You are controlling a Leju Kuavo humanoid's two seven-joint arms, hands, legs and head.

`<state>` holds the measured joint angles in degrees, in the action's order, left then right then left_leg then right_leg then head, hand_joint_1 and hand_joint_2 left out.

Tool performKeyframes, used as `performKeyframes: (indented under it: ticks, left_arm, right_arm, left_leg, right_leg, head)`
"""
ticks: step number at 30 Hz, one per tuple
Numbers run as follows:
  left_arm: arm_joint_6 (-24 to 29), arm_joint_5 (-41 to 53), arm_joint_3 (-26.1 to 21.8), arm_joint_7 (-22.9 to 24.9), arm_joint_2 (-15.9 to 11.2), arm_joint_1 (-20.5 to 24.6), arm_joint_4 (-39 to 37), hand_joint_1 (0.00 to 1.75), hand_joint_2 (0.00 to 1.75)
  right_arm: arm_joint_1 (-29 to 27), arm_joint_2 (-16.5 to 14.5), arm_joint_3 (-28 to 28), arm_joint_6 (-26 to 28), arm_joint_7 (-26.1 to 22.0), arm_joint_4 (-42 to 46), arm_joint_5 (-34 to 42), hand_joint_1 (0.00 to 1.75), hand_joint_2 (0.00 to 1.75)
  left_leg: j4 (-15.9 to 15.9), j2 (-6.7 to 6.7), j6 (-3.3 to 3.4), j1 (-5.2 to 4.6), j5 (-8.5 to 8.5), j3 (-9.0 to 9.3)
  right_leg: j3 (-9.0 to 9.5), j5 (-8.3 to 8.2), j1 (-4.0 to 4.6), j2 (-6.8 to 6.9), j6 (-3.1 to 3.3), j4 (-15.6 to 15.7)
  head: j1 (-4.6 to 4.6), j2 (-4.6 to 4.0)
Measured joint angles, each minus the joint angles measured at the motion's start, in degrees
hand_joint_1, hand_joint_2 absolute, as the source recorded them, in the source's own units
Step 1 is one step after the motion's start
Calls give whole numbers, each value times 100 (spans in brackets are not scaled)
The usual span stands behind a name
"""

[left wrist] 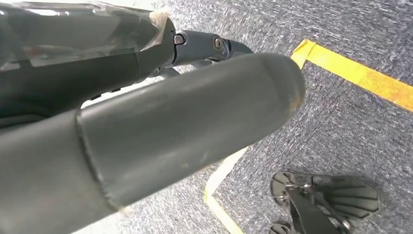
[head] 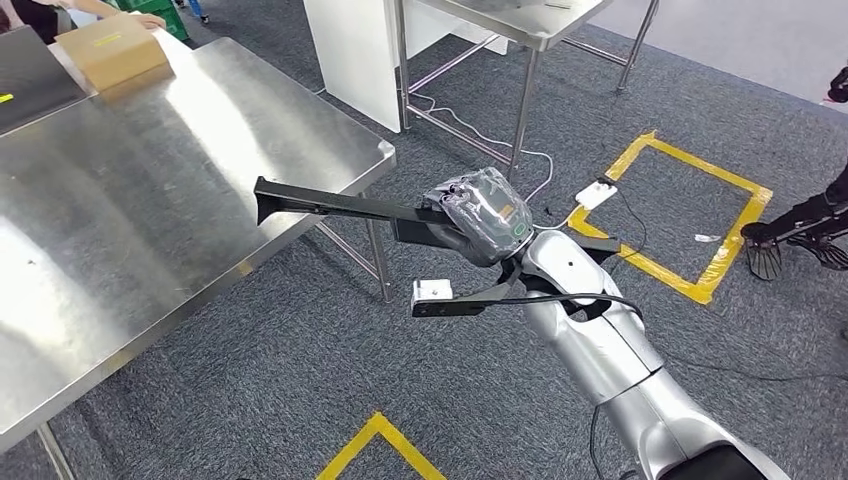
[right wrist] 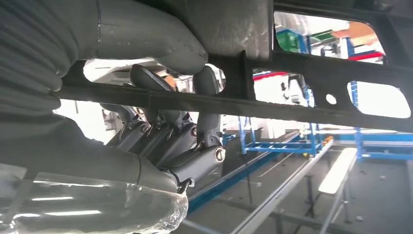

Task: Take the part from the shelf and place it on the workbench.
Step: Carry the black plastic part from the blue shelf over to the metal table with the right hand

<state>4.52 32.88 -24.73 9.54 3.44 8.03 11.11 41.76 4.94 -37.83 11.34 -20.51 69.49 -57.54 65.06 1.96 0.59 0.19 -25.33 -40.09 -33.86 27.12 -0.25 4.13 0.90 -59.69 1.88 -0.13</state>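
Grey carpet marked with yellow tape squares (head: 700, 215) covers the floor of this workshop, and a steel workbench (head: 150, 200) fills the left of the head view. Held in the air to the right of the bench's near right corner is the part (head: 330, 207), a long black bar-shaped frame with open cut-outs. Its far end, which flares a little, reaches leftward over the bench edge, while the rest hangs over the carpet. The right hand (head: 480, 215), wrapped in clear plastic film, grips the part at its right end; in the right wrist view the thumb lies on one side of the frame and the dark fingers (right wrist: 160, 141) curl around a rail from the other side, so the grasp looks firm. The left hand (left wrist: 160, 141) appears in its own wrist view, hanging toward the carpet with its thick thumb across the picture; whether its fingers are spread or curled I cannot tell.

Farther out, a cardboard box (head: 110, 50) sits at the far left corner of the bench, a second steel table (head: 520, 25) stands at the far side, and a white plug block (head: 595, 193) lies on the carpet beside the taped square.

Judging by this, the pick from the shelf is done and the carry is nearly over. What remains is to bring the whole part over the steel top, lower it flat and let go.
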Motion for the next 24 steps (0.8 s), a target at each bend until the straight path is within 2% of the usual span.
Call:
performKeyframes:
  ticks: [1,2,3,5,6,7,9,11,12,13,14,15,16,17,18,20,21,22,24]
  left_arm:
    - [0,4,1,2,-2,7,1,0,0]
    - [1,10,1,5,-3,15,1,0,0]
    - [2,15,1,11,-4,20,1,0,0]
    - [5,22,0,24,-5,21,1,0,0]
    - [8,23,-1,28,-2,21,1,0,0]
    - [13,26,-2,31,0,26,1,0,0]
    - [26,39,-2,32,5,50,1,0,0]
    - [34,58,-2,33,6,66,1,0,0]
    - [36,64,-2,33,8,64,1,0,0]
    - [36,65,-3,34,9,60,0,0,0]
    - [35,65,-3,34,10,56,0,0,0]
    - [35,65,-4,33,8,53,1,0,0]
    - [35,65,-5,33,3,53,0,0,0]
    - [35,65,-5,31,-3,50,1,0,0]
    - [34,65,-6,30,-9,41,0,0,0]
    - [34,64,-6,28,-13,11,-1,0,0]
    - [33,63,-6,27,-13,-6,-1,0,0]
    - [34,63,-6,25,-15,-16,-1,0,0]
    - [34,64,-6,11,-21,-13,-1,0,0]
  right_arm:
    - [11,2,3,0,-1,1,-4,171,175]
    - [21,4,5,-1,-1,2,-6,171,175]
    - [28,5,7,-3,-1,2,-7,171,175]
    - [36,3,7,-10,-1,7,-9,171,175]
    - [39,3,8,-14,-1,11,-10,171,175]
    - [45,7,10,-15,-1,15,-10,171,175]
    - [46,31,11,-18,-1,17,-9,171,175]
    - [21,59,6,-20,-4,11,-10,171,175]
    - [10,67,2,-19,-6,7,-10,171,175]
    - [7,69,-2,-19,-8,4,-10,171,175]
    - [13,67,-6,-18,-8,2,-10,171,175]
    - [23,62,-11,-17,-8,-1,-10,171,175]
    - [35,54,-20,-17,-8,-4,-11,171,175]
    - [43,40,-31,-16,-9,-7,-11,171,175]
    - [45,28,-42,-16,-10,-12,-11,171,175]
    - [50,-6,-62,-15,-12,-17,-12,171,175]
    - [61,-24,-69,-15,-12,-19,-13,171,175]
    - [77,-49,-75,-15,-12,-18,-13,171,175]
    - [106,-79,-81,-17,-12,-17,-9,171,175]
  left_leg:
    - [-316,103,35,-32,100,169]
    - [-496,176,64,-64,135,261]
    - [-551,180,83,-90,119,279]
    - [-618,42,136,-78,153,308]
    - [-667,-21,170,-61,179,343]
    - [-712,-82,201,-39,206,380]
    - [-746,-217,234,-16,230,410]
    - [-743,-389,239,-10,227,410]
    - [-738,-478,236,-7,225,410]
    - [-728,-563,228,0,221,412]
    - [-710,-649,211,11,210,412]
    - [-684,-725,183,20,193,402]
    - [-647,-796,149,21,175,380]
    - [-623,-855,113,20,166,353]
    - [-613,-902,82,19,166,326]
    - [-625,-980,34,31,183,295]
    - [-604,-918,13,30,168,282]
    - [-522,-766,-13,22,118,247]
    - [-58,-369,-64,18,-126,35]
  right_leg:
    - [14,16,21,49,-7,4]
    - [25,29,36,96,-19,10]
    - [35,37,47,146,-37,23]
    - [60,60,57,213,-80,39]
    - [53,96,57,138,-100,-9]
    - [-3,168,52,4,-106,-154]
    - [-301,422,23,-298,-92,-774]
    - [-664,628,-2,-384,-110,-1427]
    - [-743,614,-17,-391,-149,-1518]
    - [-700,497,-34,-398,-205,-1361]
    - [-556,308,-61,-429,-271,-997]
    - [-385,134,-93,-515,-324,-602]
    - [-233,-2,-117,-605,-349,-266]
    - [-140,-77,-129,-681,-344,-69]
    - [-113,-88,-123,-722,-315,-18]
    - [-107,-98,-109,-655,-242,-15]
    - [-102,-101,-116,-611,-212,-8]
    - [-93,-102,-126,-564,-181,-1]
    - [-70,-92,-121,-456,-120,8]
  head:
    - [-4,0]
    - [-3,0]
    - [-5,0]
    - [-5,0]
    - [-10,0]
    - [-13,0]
    - [-33,0]
    - [-51,0]
    - [-51,0]
    - [-54,0]
    - [-52,0]
    - [-54,0]
    - [-63,0]
    - [-67,0]
    - [-72,0]
    - [-72,0]
    - [-72,0]
    - [-50,0]
    - [-8,0]
